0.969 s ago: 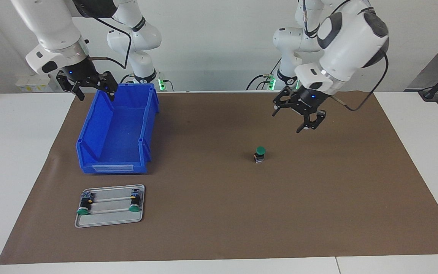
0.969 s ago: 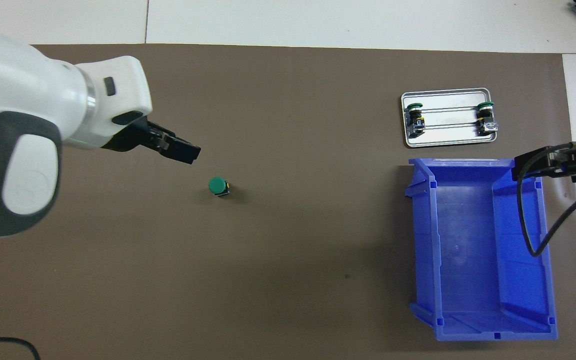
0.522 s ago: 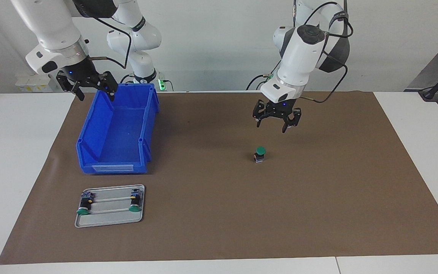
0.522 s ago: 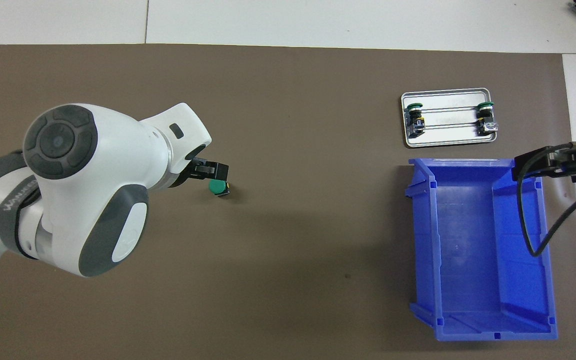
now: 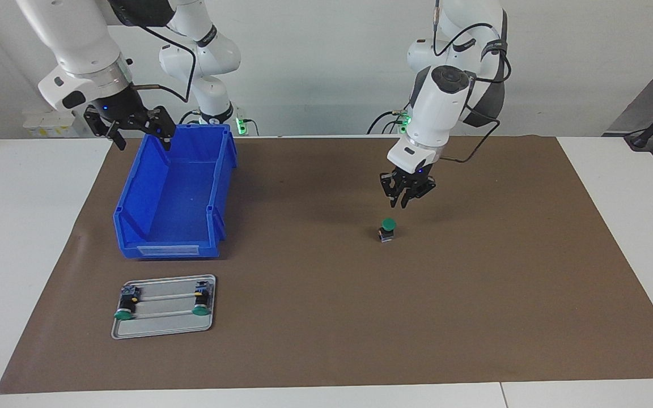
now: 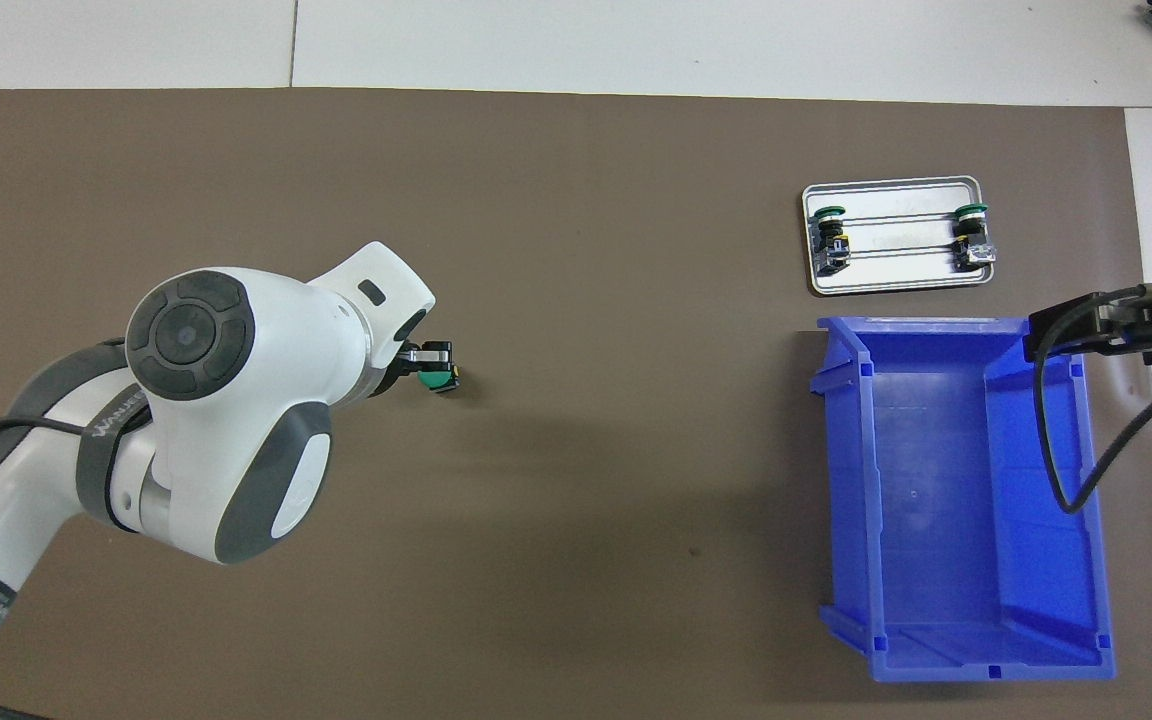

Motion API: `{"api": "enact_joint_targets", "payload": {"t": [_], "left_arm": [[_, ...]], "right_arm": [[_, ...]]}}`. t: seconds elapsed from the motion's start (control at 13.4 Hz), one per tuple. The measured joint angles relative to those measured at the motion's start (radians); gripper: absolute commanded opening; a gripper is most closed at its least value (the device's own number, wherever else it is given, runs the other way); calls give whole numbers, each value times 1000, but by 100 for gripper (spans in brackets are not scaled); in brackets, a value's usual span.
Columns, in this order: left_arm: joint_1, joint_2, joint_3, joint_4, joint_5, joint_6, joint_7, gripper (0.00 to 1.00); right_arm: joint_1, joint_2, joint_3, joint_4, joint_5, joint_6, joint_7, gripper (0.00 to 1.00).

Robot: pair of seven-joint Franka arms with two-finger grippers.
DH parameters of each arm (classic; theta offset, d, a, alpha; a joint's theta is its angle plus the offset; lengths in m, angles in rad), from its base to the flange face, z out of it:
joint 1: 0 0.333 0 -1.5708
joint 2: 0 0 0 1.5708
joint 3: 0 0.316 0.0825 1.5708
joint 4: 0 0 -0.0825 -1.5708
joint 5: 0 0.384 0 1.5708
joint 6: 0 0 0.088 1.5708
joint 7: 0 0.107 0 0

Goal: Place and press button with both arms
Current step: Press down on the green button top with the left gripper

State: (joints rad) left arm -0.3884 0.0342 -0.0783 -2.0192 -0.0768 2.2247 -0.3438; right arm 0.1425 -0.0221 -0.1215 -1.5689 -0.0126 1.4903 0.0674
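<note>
Bare mat (image 5: 474, 294) all round the button (image 5: 387, 229).

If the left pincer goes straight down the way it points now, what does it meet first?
Most likely the green cap of the button. The left pincer hangs just above it, pointing down, not touching. It may sit slightly off-centre; depth is unclear.

Three green-capped push-buttons: one button (image 5: 386, 229) upright on the brown mat (image 5: 326, 317); two buttons (image 5: 124, 311) (image 5: 200, 306) lying in one metal tray (image 5: 162, 328); one blue bin (image 5: 173, 198); two white arms (image 5: 437, 102) (image 5: 77, 51); one counter (image 5: 9, 238).
</note>
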Motion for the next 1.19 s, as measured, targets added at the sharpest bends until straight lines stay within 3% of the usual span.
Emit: {"api": "enact_joint_targets", "payload": {"t": [0.37,0.75,1.19], "left_arm": [[-3,7,-3,-83,0,118,0,0],[-15,39,-4,-100,0,169,0,0],[-26,75,-3,-108,0,182,0,0]], "right_arm": [[-3,0,0,-4,0,-6,0,100],[-2,0,0,-4,0,0,0,100],[-6,5,-3,-12,0,120,-6,100]]}}
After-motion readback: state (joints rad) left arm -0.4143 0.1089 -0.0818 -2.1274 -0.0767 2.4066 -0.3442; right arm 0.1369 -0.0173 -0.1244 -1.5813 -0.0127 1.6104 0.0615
